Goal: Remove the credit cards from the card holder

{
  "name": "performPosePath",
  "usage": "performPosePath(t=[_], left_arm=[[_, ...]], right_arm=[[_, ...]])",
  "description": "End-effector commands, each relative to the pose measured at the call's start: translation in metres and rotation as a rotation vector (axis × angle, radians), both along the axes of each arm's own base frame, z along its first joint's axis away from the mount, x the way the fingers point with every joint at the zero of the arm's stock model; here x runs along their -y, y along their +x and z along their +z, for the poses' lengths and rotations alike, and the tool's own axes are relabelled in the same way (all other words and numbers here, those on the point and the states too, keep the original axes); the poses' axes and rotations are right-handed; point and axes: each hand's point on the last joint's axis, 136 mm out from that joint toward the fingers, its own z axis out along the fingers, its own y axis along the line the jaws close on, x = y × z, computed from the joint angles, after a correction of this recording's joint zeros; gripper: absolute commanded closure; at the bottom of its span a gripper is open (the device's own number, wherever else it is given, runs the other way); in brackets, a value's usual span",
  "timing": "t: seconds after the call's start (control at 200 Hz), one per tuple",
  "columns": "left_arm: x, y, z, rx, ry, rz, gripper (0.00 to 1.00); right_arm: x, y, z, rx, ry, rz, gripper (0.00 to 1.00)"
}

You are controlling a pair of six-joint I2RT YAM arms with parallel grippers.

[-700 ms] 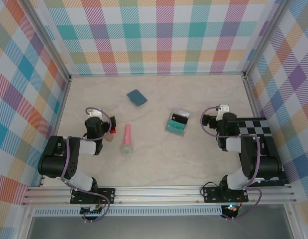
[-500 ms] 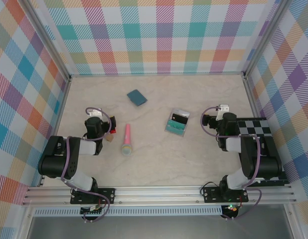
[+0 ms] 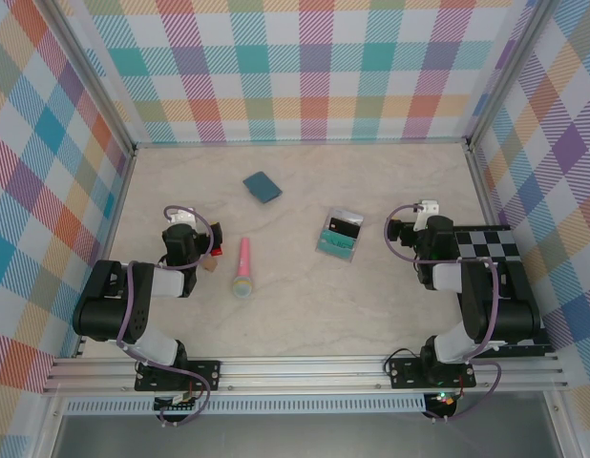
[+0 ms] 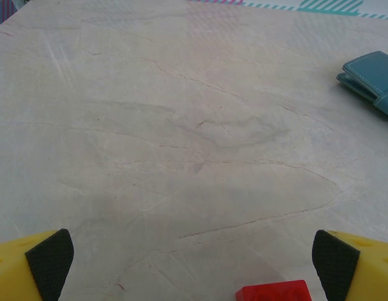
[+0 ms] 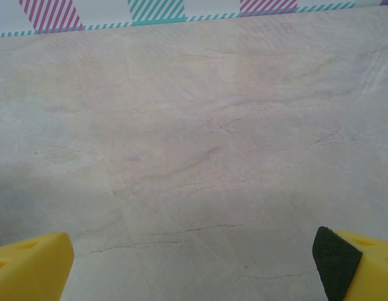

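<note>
The left gripper (image 4: 193, 266) and right gripper (image 5: 188, 263) both stand with jaws wide apart and empty. The card holder (image 3: 263, 186) lies right of centre. The credit cards (image 3: 339, 236) are inside it.

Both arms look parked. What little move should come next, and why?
Probably swing the left pincer, open and empty, right toward the card holder. It lies on the table with the credit cards in it, and is out of that wrist's view.
</note>
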Motion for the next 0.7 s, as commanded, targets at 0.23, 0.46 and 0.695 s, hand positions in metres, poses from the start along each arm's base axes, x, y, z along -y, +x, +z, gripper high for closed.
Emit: performPosePath(t=[0.23,0.46,0.695], left_arm=[[0.001,0.006,0.016,0.023,0.013,0.003,0.0],[-0.014,-0.01,0.046,-0.084,-0.073,0.143,0.0],[0.011,-0.025,0.07,-0.292,-0.287,0.134,0.0]], right_arm=[[0.003,-0.002,0.014,0.043,0.013,-0.019,0.0],[0.019,-0.027,0.047,-0.022,0.076,-0.155,0.0],[0.013,-0.071,0.068,-0.299,0.317,-0.292,0.0]])
